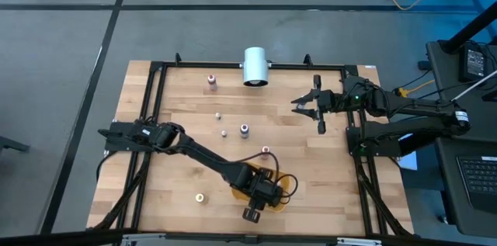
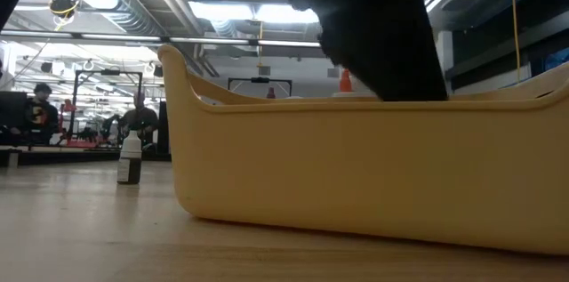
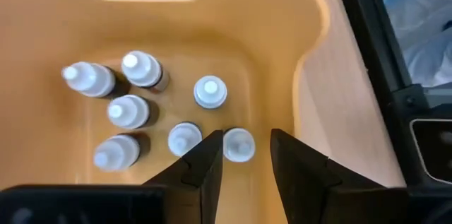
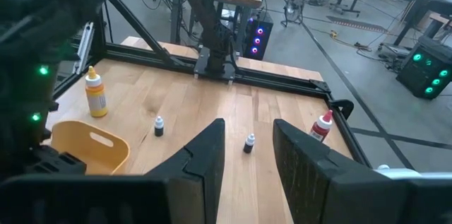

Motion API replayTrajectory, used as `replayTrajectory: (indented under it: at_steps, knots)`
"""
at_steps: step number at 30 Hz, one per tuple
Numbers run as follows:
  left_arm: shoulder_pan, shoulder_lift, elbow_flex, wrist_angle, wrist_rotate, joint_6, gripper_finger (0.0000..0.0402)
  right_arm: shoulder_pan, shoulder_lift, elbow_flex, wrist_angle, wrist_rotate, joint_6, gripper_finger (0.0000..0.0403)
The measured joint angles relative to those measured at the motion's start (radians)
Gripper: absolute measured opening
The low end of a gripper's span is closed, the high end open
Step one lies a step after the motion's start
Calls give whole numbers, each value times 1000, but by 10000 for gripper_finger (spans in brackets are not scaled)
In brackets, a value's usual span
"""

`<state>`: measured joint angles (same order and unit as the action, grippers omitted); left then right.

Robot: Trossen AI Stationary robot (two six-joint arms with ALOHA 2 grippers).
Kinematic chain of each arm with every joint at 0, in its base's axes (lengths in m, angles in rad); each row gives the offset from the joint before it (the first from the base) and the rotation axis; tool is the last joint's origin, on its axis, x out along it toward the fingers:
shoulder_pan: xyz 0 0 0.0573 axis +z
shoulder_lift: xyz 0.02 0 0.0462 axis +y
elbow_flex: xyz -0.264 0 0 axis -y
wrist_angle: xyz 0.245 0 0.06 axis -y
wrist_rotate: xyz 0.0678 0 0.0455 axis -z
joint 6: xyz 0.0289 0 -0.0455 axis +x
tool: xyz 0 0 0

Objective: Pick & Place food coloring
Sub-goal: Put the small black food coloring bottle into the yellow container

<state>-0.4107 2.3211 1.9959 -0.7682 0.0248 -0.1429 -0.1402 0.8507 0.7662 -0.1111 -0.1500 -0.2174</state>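
Left hand (image 3: 244,171) above orange plastic tray (image 3: 296,54), fingers apart, empty. Seven tiny white-capped food coloring bottles (image 3: 210,91) inside tray; labels hidden. Right hand (image 1: 309,106) far from tray, narrow gap, empty.

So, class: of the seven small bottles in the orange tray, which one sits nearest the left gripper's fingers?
The white-capped bottle just ahead of the gap between the left gripper's open fingers; the other six stand farther into the orange tray.

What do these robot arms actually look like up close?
Both arms are black and jointed, built from slim tubular segments with bulkier joint housings. Each ends in a gripper with two flat, dark, tapered fingers: the left gripper and the right gripper. Black cables trail along the arms, and small green lights glow on the right arm's housing.
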Motion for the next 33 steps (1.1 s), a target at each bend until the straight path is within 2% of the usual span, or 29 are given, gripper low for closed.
replayTrajectory:
  at_steps: [10, 18, 23, 26, 30, 33]
  knots:
    - [-1, -3, 203, -243, -7, 16, 114, 0, 0, 0, -7, 0, 0, 123]
    - [-1, -5, 282, -382, -7, 17, 113, 0, 0, 0, -7, 0, 0, 123]
    - [3, -38, 281, -488, -7, 24, 113, 0, 0, 0, -7, 0, 0, 123]
    - [8, -89, 239, -500, -9, 28, 110, 0, 0, 0, -7, 0, 0, 123]
    - [12, -200, 132, -497, -53, 25, 108, 0, 0, 0, -7, 0, 0, 123]
    - [18, -305, 1, -480, -89, 1, 107, 0, 0, 0, -7, 0, 0, 123]
